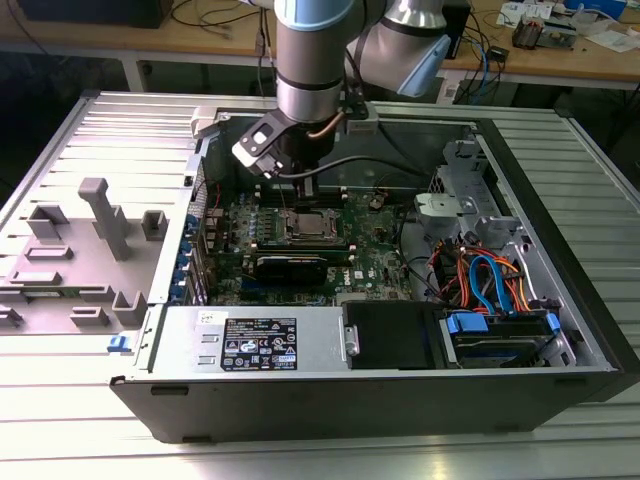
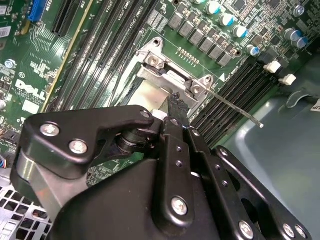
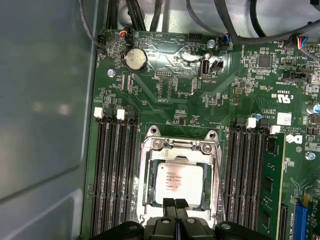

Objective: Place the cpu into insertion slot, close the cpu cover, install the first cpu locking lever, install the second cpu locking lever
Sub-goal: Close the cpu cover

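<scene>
The cpu [image 3: 177,181], a square chip with a silver-grey top, lies in the insertion slot [image 3: 148,197] on the green board; it also appears in the exterior view [image 1: 308,226]. The silver cpu cover [image 3: 180,151] frames it, with the chip showing through its window. My gripper [image 3: 175,206] is shut, its two black fingertips pressed together over the edge of the chip and cover. In the second wrist view a finger [image 2: 177,107] reaches down at the socket's metal frame [image 2: 165,75]. A thin locking lever [image 2: 235,106] sticks out from the frame's corner, free of the fingers.
Long black memory slots [image 3: 112,175] [image 3: 247,170] flank the socket. A coin cell [image 3: 135,59] sits farther up the board. The grey case wall [image 3: 45,100] stands close by. A black card [image 1: 290,265], power supply [image 1: 255,345] and cable bundle [image 1: 490,275] fill the case.
</scene>
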